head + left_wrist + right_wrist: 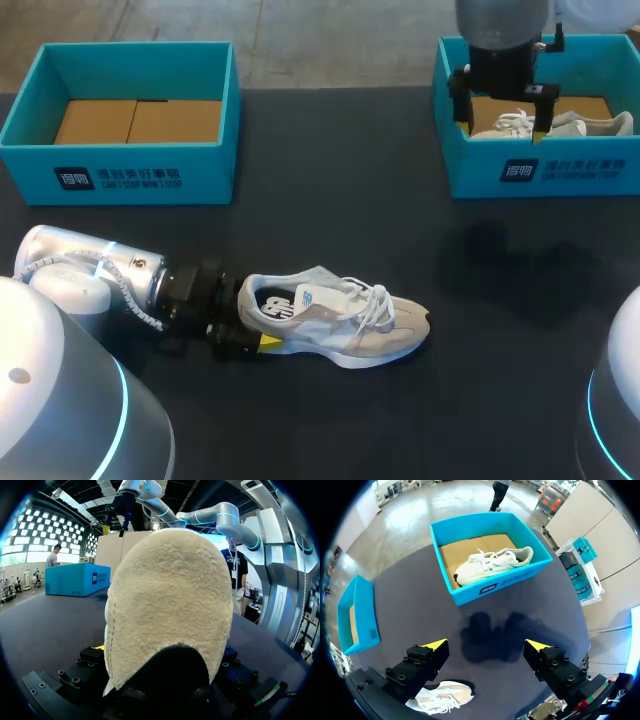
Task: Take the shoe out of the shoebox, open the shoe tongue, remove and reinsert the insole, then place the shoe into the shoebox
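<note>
Left end effector (250,320) mostly behind shoe (170,605)

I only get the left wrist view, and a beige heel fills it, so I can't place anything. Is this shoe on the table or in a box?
Observer: On the table, upright on its sole. The shoe sits outside both boxes, heel at the left gripper.
Operator: And the other arm?
Observer: The right gripper hangs above the table in front of the right shoebox, open and empty.
Operator: Anything in that box?
Observer: A second white shoe. The left shoebox shows only its cardboard floor.
</note>
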Available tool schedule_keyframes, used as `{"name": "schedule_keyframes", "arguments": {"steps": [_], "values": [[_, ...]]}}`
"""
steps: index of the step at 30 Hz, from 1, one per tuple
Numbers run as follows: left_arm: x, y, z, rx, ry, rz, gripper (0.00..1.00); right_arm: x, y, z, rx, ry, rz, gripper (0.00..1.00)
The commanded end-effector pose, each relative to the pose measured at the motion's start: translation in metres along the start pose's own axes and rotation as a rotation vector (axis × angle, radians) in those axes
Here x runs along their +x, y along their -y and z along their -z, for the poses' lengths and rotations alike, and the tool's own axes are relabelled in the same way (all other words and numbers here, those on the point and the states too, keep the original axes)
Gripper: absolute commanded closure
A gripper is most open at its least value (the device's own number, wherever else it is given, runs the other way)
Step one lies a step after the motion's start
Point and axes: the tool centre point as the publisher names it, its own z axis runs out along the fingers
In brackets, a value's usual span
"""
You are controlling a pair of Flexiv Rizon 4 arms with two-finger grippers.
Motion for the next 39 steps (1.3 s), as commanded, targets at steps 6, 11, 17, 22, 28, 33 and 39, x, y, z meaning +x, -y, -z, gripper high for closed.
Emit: {"name": "schedule_keyframes", "arguments": {"steps": [6,11,17,22,28,33,39], "values": [[-0.003,-0.001,-0.001,-0.002,-0.002,0.0,1.0,0.029,0.017,-0.003,-0.002,-0.002,-0.009,0.0],[-0.003,-0.001,-0.001,-0.002,-0.002,0.0,1.0,0.048,0.042,0.007,-0.028,-0.046,-0.01,0.0],[-0.003,-0.001,-0.001,-0.002,-0.002,0.0,1.0,0.071,0.064,0.013,-0.018,-0.054,0.031,0.0],[-0.003,-0.001,-0.001,-0.002,-0.002,0.0,1.0,0.09,0.082,0.01,0.004,-0.07,0.066,0.0],[-0.003,-0.001,-0.001,-0.002,-0.002,0.0,1.0,0.112,0.108,0.005,0.02,-0.094,0.07,0.0],[-0.003,-0.001,-0.001,-0.002,-0.002,0.0,1.0,0.125,0.131,0.0,0.029,-0.113,0.075,0.0],[-0.003,-0.001,-0.001,-0.002,-0.002,0.0,1.0,0.141,0.158,0.0,0.034,-0.125,0.083,0.0]]}}
